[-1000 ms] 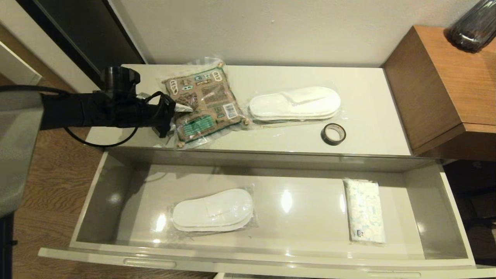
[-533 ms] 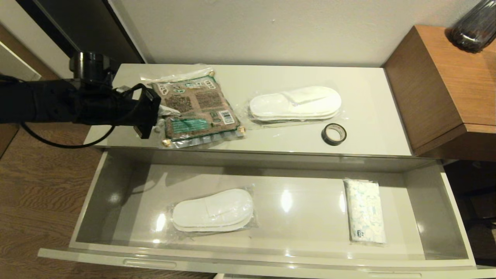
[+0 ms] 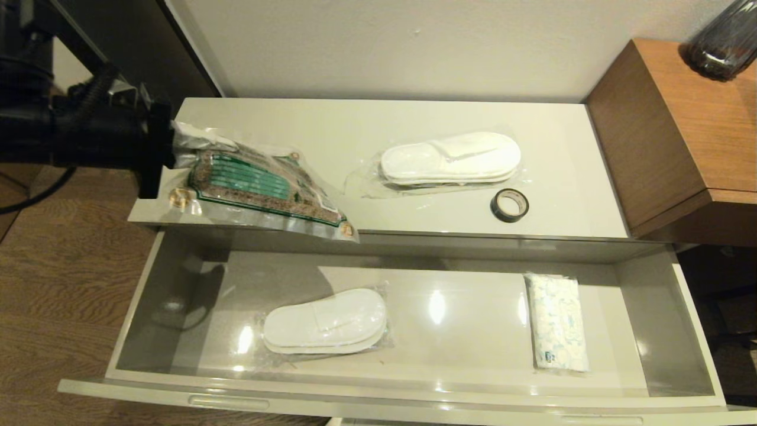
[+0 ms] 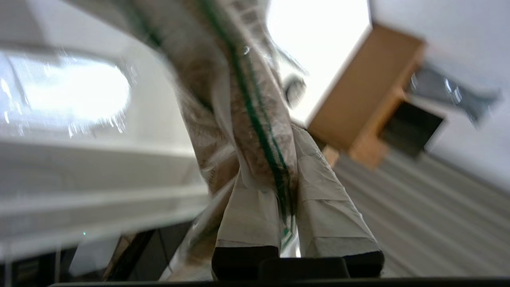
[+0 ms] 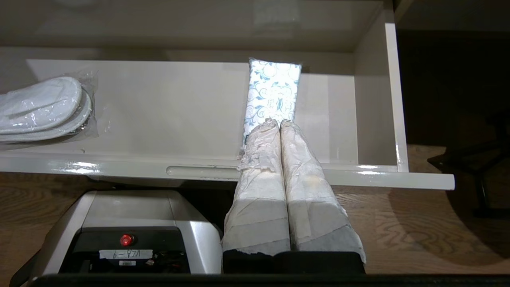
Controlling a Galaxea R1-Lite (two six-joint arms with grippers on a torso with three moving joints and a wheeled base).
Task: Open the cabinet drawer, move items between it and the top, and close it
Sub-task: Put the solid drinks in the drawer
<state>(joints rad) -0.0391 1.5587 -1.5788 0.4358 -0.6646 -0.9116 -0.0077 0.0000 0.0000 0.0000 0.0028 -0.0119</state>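
Nearest us, the wide, shallow off-white cabinet drawer (image 3: 177,284) stands pulled out, with a clear-wrapped pair of white slippers (image 3: 325,321) left of its middle and a white blue-patterned packet (image 3: 557,321) toward its right end. In our right wrist view the right gripper (image 5: 277,123) hangs parked in front of the drawer's front edge, its taped fingers pressed together on nothing.

Just above the drawer's back-left corner, our left gripper (image 3: 171,142) is clenched on one end of the flat brown-and-green printed sealed packet (image 3: 260,190). The packet's long axis runs away from the jaws toward the right, its free end sagging over the front edge of the glossy off-white cabinet top (image 3: 568,171). We judge the drop spot, the bare drawer floor, lies nearer and below; the left arm is the closer one.

Farther back on the top lie a second wrapped slipper pair (image 3: 450,157) and a small black tape roll (image 3: 508,205).
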